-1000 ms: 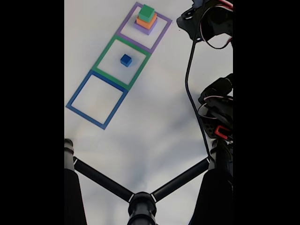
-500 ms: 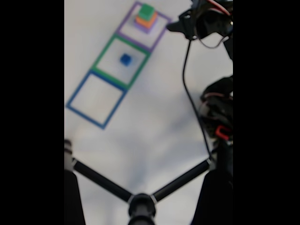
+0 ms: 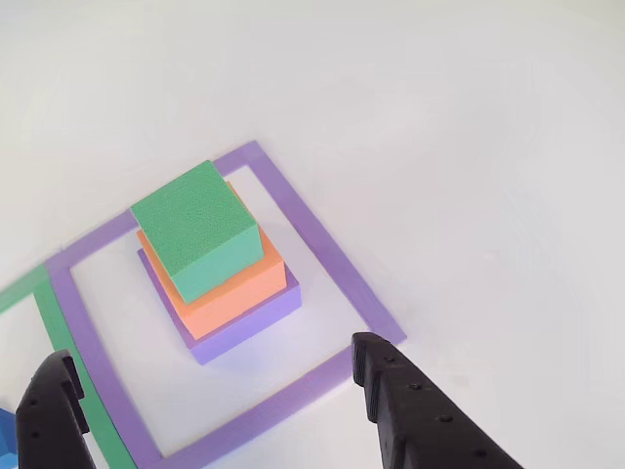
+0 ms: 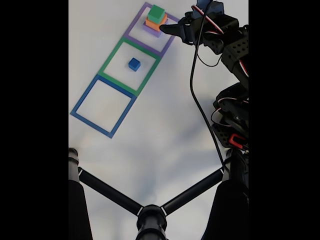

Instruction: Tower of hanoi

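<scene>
I have only the blue block moved so far. My gripper is wide open near the green block, holding nothing.

Blue cube cut by frame edge; pincer fingers cropped.

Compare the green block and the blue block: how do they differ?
The green block tops a stack in the purple square; the blue block sits alone on the table inside the green square. The green block looks larger than the blue block. Both are roughly cube-shaped, and nothing grips either.
</scene>
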`<state>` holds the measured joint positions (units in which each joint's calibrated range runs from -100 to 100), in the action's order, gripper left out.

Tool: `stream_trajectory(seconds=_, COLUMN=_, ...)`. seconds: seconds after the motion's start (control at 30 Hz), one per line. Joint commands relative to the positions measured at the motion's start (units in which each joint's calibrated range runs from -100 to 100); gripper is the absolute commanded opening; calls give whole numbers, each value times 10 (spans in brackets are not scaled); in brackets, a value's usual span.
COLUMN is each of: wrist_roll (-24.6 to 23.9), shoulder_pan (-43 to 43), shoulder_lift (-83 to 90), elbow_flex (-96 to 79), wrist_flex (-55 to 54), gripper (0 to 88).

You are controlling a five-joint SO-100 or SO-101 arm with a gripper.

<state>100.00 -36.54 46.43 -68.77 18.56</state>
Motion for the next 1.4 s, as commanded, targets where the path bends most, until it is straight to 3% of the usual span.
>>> stream_trajectory(seconds=0.0, wrist_roll=0, shoulder_pan=4, shoulder_lift=-32, elbow_flex=-26, wrist_flex=-112, gripper=358)
stream_trajectory(seconds=0.3, wrist_roll=0, shoulder_pan=14, shoulder_lift=-175, elbow_flex=-54, wrist_flex=-317, gripper=398)
stream_trajectory(seconds=0.6, wrist_roll=0, shoulder_pan=32, shoulder_lift=-276, elbow_flex=-28, wrist_flex=-418, gripper=402)
stream_trajectory(seconds=1.37, wrist_roll=0, shoulder_pan=55, shoulder_lift=-379, elbow_flex=61, wrist_flex=-459, gripper=410)
